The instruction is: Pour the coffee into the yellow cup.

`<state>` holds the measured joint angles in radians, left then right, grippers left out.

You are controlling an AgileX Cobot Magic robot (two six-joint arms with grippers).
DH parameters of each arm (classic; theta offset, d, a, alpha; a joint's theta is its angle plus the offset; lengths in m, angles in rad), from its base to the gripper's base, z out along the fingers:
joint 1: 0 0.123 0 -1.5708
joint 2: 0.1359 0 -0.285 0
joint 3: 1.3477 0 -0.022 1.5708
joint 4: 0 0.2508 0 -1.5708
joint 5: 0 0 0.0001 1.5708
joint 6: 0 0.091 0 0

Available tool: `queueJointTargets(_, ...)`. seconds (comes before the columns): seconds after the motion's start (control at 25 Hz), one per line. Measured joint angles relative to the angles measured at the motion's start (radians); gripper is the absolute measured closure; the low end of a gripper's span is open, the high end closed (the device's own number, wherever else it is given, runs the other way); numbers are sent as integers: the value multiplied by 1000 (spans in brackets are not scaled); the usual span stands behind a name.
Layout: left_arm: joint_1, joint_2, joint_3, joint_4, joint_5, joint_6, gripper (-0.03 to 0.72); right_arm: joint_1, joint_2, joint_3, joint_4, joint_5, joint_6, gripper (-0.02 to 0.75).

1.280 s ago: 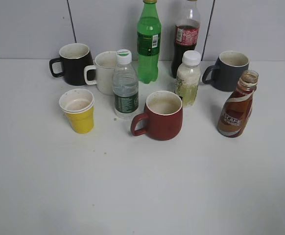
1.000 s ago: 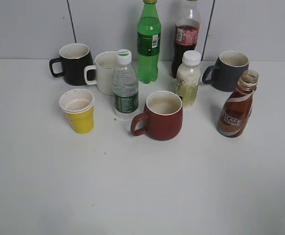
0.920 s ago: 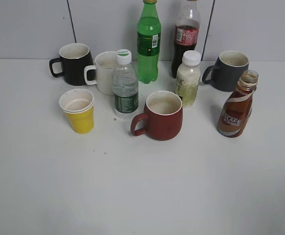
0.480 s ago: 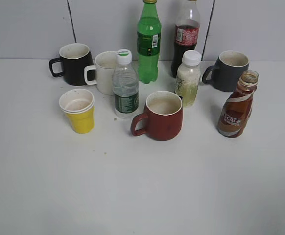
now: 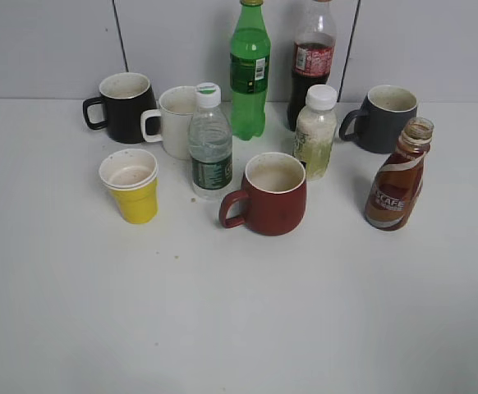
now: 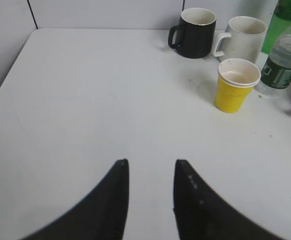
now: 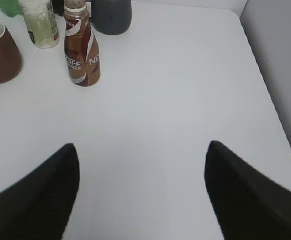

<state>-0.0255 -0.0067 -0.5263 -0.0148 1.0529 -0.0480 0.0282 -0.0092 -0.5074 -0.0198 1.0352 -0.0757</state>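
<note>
A crowded back edge of the white tabletop (image 5: 239,320) sets the stage: the coffee bottle (image 5: 397,176) stands upright and uncapped near the right edge, in front of a gray mug (image 5: 384,118), while the yellow cup (image 5: 131,185) waits well apart toward the left side, just in front of a white mug (image 5: 173,121) and a black mug (image 5: 121,107). Between them sit a red mug (image 5: 269,194), a clear water bottle (image 5: 210,146) and a pale bottle (image 5: 314,131), and that row looks to be the main hazard: carrying the open bottle across could clip one, or slop coffee out before it reaches the cup. A tilted or off-centre grip on the curvy bottle might also tip it. The light cup, apparently two nested, could slide or topple if nudged while pouring. The right claw (image 7: 140,195) hangs wide open over bare tabletop near the front right corner, holding nothing; the left claw (image 6: 150,172) is parted only narrowly, also empty, with the cup ahead of it.
</note>
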Motion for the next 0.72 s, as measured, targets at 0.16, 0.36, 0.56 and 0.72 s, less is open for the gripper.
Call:
queueJointTargets(0.16, 0, 0, 0, 0, 0, 0, 449, 0, 0, 0, 0, 0, 0, 151)
queueJointTargets(0.36, 0, 0, 0, 0, 0, 0, 449, 0, 0, 0, 0, 0, 0, 151)
queueJointTargets(0.56, 0, 0, -9, 0, -8, 0, 449, 0, 0, 0, 0, 0, 0, 151)
queueJointTargets(0.72, 0, 0, -27, 0, -119, 0, 449, 0, 0, 0, 0, 0, 0, 152)
